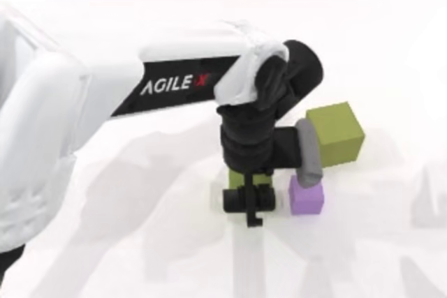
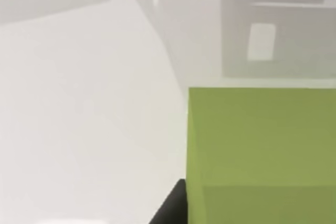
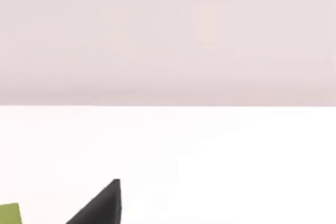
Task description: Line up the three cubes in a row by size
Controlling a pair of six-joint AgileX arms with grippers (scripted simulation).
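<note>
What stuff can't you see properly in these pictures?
- Lime-green cube: in the top view the left arm's wrist covers nearly all of it; in the left wrist view the picture's edges cut it off.
- Left gripper: whether it grips that cube is hidden by its own body.
- Olive-green cube and purple cube: the grey wrist part overlaps one edge of each.
- Right gripper: outside the top view.
</note>
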